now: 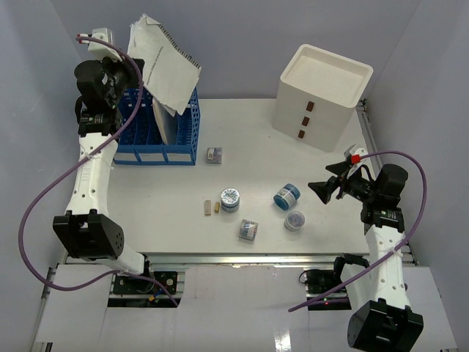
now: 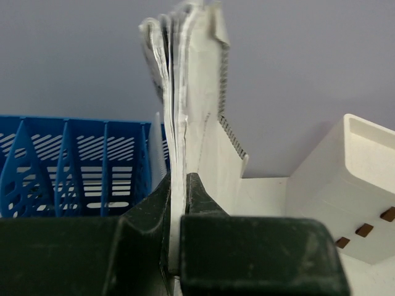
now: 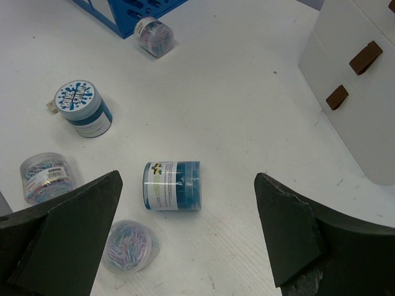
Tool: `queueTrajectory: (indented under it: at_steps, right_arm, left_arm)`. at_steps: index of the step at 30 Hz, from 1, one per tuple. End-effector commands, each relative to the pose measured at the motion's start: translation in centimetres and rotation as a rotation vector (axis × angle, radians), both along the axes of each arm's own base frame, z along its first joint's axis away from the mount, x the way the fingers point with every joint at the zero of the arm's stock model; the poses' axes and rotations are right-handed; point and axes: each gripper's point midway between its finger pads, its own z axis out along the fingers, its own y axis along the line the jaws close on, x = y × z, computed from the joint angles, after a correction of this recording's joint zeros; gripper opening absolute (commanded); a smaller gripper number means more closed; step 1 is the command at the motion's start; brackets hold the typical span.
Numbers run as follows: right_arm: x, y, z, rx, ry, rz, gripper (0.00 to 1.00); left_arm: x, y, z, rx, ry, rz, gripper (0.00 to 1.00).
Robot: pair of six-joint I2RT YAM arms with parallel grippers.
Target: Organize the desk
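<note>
White table point(image 1: 249, 132) fills the scene between pale walls, with a metal rail point(image 1: 242, 258) running along its near edge. Just past that rail, about mid-table, a clear jar of coloured clips point(image 1: 248, 230) lies on its side. A small clear tub of clips point(image 1: 294, 221) sits to its right. A little farther in stand a blue-lidded jar point(image 1: 230, 199) with two small tan blocks point(image 1: 211, 208) beside it, and a blue jar point(image 1: 286, 196) tipped over. At the right edge, the right fingers point(image 3: 74, 228) hang spread wide over the table, grasping nothing; the tipped blue jar lies below the gap between them. Farther back, another small clip jar point(image 1: 215, 155) rests just beside a blue file rack point(image 1: 165, 139) at the far left corner. A white drawer box point(image 1: 321, 97) stands at the far right corner. Above the rack, the left fingers point(image 2: 197, 200) are clenched on a spiral notebook point(image 1: 163, 64) with loose sheets, held tilted. Its lower corner overlaps the rack, and whether they touch cannot be told.
</note>
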Motion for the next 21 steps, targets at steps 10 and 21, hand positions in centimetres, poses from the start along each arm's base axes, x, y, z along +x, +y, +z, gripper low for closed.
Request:
queueTrajectory:
  at_steps: [10, 21]
  right_arm:
    - [-0.1, 0.2, 0.4, -0.011, -0.044, 0.019, 0.94]
    - [-0.1, 0.2, 0.4, -0.009, -0.043, 0.019, 0.95]
  left_arm:
    - [-3.4, 3.1, 5.0, 0.091, -0.137, 0.151, 0.0]
    - [-7.8, 4.6, 8.7, 0.11, -0.249, 0.248, 0.0]
